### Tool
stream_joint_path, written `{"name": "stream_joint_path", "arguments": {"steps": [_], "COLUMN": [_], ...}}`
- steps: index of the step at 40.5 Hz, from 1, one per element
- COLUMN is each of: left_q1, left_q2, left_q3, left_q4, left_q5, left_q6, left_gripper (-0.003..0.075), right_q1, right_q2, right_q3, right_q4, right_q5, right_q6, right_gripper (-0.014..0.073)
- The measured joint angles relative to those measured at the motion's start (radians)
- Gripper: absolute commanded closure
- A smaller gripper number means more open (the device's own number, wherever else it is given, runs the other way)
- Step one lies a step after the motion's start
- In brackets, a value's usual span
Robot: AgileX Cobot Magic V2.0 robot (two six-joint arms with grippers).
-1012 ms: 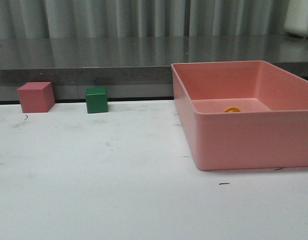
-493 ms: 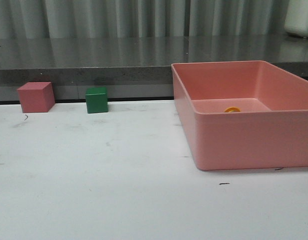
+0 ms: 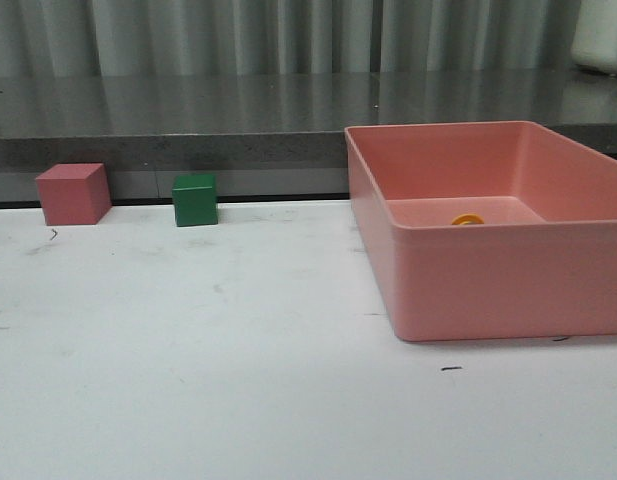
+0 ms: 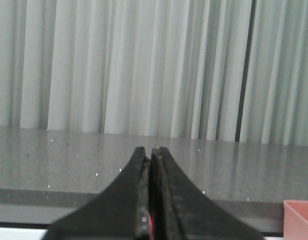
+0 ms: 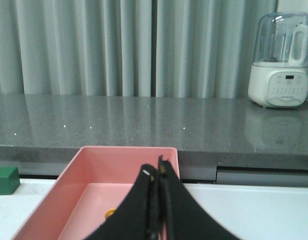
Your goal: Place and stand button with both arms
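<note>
The button's yellow cap point(image 3: 467, 219) shows just above the front wall inside the pink bin point(image 3: 488, 280) at the right of the table; its body is hidden by the wall. The cap also shows in the right wrist view point(image 5: 110, 213), partly behind the fingers. Neither arm shows in the front view. My left gripper point(image 4: 150, 152) is shut and empty, facing the grey counter. My right gripper point(image 5: 154, 167) is shut and empty, held up short of the bin point(image 5: 84, 170), facing the counter.
A pink cube point(image 3: 74, 194) and a green cube point(image 3: 195, 199) stand at the table's far left edge; the green cube also shows in the right wrist view point(image 5: 5, 180). A grey counter point(image 3: 188, 120) runs behind. A white appliance point(image 5: 280, 62) stands on the counter.
</note>
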Motion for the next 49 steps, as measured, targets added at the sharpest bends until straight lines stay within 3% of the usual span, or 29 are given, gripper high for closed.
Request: {"name": "stream_joint_path", "arguments": {"steps": [7, 12, 26, 43, 46, 49], "left_q1": [0.0, 0.0, 0.0, 0.0, 0.0, 0.0], "left_q2": [0.161, 0.281, 0.51, 0.598, 0.6, 0.6], "left_q3": [-0.221, -0.292, -0.294, -0.29, -0.291, -0.291], "left_q4": [0.0, 0.0, 0.0, -0.018, -0.019, -0.019], "left_q5": [0.214, 0.314, 0.362, 0.363, 0.363, 0.361], "left_q6": [0.0, 0.0, 0.0, 0.0, 0.0, 0.0], "left_gripper": [0.0741, 0.0741, 0.0741, 0.074, 0.0736, 0.067], "right_q1": [0.0, 0.0, 0.0, 0.0, 0.0, 0.0], "right_q2": [0.172, 0.296, 0.522, 0.571, 0.571, 0.571], "right_q3": [-0.203, -0.302, -0.318, -0.318, -0.318, -0.318], "right_q4": [0.0, 0.0, 0.0, 0.0, 0.0, 0.0], "right_q5": [0.115, 0.196, 0.243, 0.251, 0.254, 0.254], "right_q6": [0.0, 0.0, 0.0, 0.0, 0.0, 0.0], "right_gripper": [0.0662, 0.0662, 0.0662, 0.0662, 0.0649, 0.0563]}}
